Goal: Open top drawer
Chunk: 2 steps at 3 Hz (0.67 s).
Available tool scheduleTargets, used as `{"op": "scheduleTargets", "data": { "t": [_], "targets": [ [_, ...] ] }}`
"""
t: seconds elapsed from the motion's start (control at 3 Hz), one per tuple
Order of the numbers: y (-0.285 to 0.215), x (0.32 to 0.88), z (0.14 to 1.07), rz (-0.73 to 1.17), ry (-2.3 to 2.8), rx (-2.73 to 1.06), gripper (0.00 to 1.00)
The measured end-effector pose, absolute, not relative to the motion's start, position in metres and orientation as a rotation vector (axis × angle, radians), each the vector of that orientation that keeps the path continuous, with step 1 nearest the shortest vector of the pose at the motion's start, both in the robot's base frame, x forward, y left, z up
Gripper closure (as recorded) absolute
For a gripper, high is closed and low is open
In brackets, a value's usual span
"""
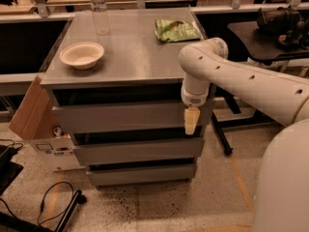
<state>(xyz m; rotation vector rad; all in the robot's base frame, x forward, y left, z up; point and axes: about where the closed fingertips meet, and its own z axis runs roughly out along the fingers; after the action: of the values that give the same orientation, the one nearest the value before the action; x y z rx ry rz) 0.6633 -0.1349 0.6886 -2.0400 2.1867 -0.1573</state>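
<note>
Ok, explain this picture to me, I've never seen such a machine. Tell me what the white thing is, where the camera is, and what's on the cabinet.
The white tube is a robot's single arm; its gripper, the beige tip, hangs at the right end of the top drawer, which it should open. It carries nothing visible. The one camera looks down at the grey cabinet from the front; its mount is unknown. On top are a pale bowl, a clear bottle and a green bag.
</note>
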Motion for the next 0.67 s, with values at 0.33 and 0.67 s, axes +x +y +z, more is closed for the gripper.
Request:
{"op": "scheduleTargets", "data": {
  "t": [0.33,0.67],
  "targets": [
    [-0.133,0.650,0.687,-0.103,2.226,-2.019,0.43],
    [-0.137,0.632,0.689,-0.095,2.264,-2.007,0.66]
  ]
}}
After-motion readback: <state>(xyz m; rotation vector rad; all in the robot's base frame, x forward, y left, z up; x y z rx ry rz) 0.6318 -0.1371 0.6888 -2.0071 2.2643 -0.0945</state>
